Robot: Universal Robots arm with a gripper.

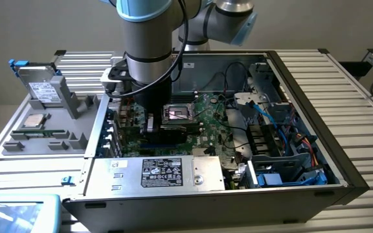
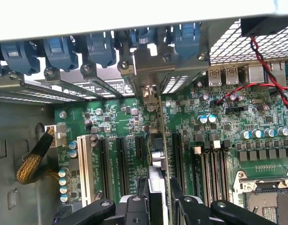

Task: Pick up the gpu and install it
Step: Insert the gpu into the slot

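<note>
In the exterior view we see the gripper (image 1: 150,127) lowered into the open computer case (image 1: 303,97), over the motherboard (image 1: 206,114) beside the CPU socket (image 1: 178,113).

In the wrist view our fingers (image 2: 140,194) pinch the gpu (image 2: 158,154), standing on edge, long axis running from gripper toward the case's slot brackets (image 2: 106,84), silver bracket (image 2: 151,65) foremost.

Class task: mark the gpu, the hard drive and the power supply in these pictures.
gpu (image 2: 158,140): wrist view, thin top edge of the card.
hard drive (image 1: 42,90): exterior view, its white label.
power supply (image 1: 167,172): exterior view, its label sticker.
</note>
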